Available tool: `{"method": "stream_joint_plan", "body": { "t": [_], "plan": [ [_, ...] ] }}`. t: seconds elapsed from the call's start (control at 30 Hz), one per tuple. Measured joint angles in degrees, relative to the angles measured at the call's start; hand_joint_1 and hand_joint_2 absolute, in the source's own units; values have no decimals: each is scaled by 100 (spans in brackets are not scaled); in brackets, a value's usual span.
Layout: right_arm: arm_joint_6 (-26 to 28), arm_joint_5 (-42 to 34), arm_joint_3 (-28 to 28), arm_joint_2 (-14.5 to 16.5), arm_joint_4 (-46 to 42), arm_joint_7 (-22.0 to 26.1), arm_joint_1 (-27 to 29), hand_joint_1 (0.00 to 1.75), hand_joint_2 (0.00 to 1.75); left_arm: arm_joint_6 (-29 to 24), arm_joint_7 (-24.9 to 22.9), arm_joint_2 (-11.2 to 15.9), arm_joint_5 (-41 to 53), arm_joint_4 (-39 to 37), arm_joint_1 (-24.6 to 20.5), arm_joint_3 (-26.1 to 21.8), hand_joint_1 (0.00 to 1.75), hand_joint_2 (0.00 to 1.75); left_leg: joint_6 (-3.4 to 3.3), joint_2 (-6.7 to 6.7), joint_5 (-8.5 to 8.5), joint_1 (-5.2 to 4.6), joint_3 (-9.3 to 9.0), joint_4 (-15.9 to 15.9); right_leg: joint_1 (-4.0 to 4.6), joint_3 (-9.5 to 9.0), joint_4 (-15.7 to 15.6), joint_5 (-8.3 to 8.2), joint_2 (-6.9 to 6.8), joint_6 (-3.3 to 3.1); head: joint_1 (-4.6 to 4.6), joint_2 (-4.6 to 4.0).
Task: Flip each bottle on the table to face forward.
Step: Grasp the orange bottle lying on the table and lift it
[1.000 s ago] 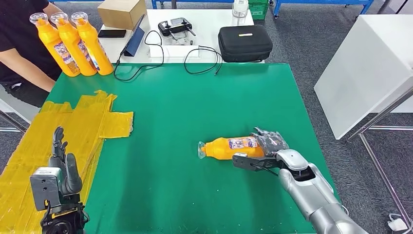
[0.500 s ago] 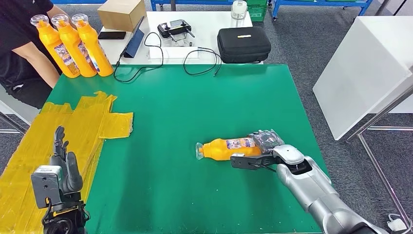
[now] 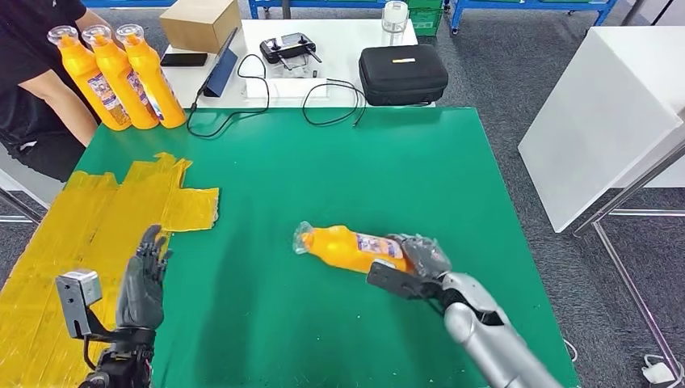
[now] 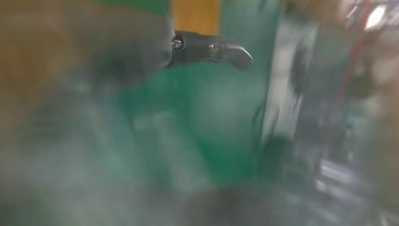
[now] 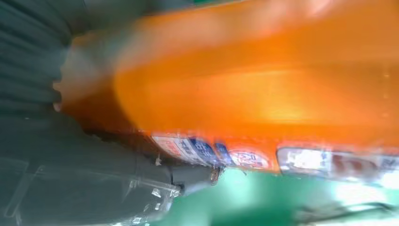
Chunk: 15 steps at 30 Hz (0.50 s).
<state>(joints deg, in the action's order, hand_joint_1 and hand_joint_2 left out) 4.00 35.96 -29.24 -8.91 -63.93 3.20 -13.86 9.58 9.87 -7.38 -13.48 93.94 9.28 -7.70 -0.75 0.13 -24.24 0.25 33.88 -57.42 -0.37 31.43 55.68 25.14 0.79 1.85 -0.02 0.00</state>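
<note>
**Bottle lifted at the cap end and swung left; left hand lowered**

Right hand [image 3: 416, 263] is clamped on the base end of the orange bottle [image 3: 349, 247]; the right wrist view agrees, with the orange body pressed against the palm and the label [image 5: 221, 154] turned away from the table. One second ago the bottle lay roughly level, cap pointing left, on the near right part of the green table [image 3: 339, 162]. It now sits further left and slants, clear cap [image 3: 302, 237] pointing left and slightly far. I cannot tell whether the cap end has left the surface. The label shows on the upper side in the head view.

The right forearm has come in toward the middle of the table along with the bottle.

Left hand [image 3: 144, 283] has come down at the near left corner, over the yellow tape patch [image 3: 105, 210]. Fingers are spread and straight and hold nothing. The left wrist view is blurred, consistent with motion; one dark fingertip [image 4: 235, 51] is legible.

Three more orange bottles [image 3: 113, 69] stand upright at the far left edge beside a person's arm, well apart from both hands.

Judgement: the turn of this bottle is under way, not finished. The empty left hand looks to be coming in to receive or steady it. Risk: the grip is only at the base, so the long body could pivot or slip.
</note>
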Motion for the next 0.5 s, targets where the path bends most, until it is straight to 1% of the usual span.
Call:
{"method": "stream_joint_plan", "body": {
  "t": [0.07, 0.13, 0.2, 0.3, 0.37, 0.5],
  "plan": [
    [237, -352, 148, 258, -666, 147, 532, 175, 175, 302, -128, -1, -440, 1, 177, 56, 0, 175, 1, -4, 0, 1, 28, 0, 1, 29, 1, 2, -1, -2, -2, 0],
    [452, -532, 189, 485, -1167, 227, 891, 175, 175, 375, -166, -1, -579, 1, 300, 133, 0, 175, 2, -4, 1, 3, 50, 1, 5, 51, 2, 5, -2, -5, -2, 0],
    [579, -613, 195, 636, -1495, 257, 1099, 175, 175, 359, -178, -1, -614, 1, 358, 205, 0, 175, 2, -4, 1, 5, 58, 2, 9, 58, 1, 9, -2, -4, -1, 0],
    [634, -784, 234, 738, -1759, 347, 1259, 175, 175, 351, -190, -1, -675, 1, 379, 275, 0, 175, 2, -5, 0, 2, 62, 2, 1, 58, 1, 13, -5, 3, 2, 0],
    [662, -1060, 262, 841, -1844, 509, 1311, 175, 175, 399, -200, 0, -753, 1, 388, 341, 0, 175, 1, -5, 0, -2, 63, 2, -5, 59, 1, 12, -5, 6, 2, 0],
    [814, -1562, 210, 1139, -1853, 732, 1251, 175, 175, 476, -211, -2, -915, 2, 378, 703, 0, 175, -3, -6, 3, -6, 64, 0, -9, 59, 1, 11, -8, 8, 1, 0]
  ]
}}
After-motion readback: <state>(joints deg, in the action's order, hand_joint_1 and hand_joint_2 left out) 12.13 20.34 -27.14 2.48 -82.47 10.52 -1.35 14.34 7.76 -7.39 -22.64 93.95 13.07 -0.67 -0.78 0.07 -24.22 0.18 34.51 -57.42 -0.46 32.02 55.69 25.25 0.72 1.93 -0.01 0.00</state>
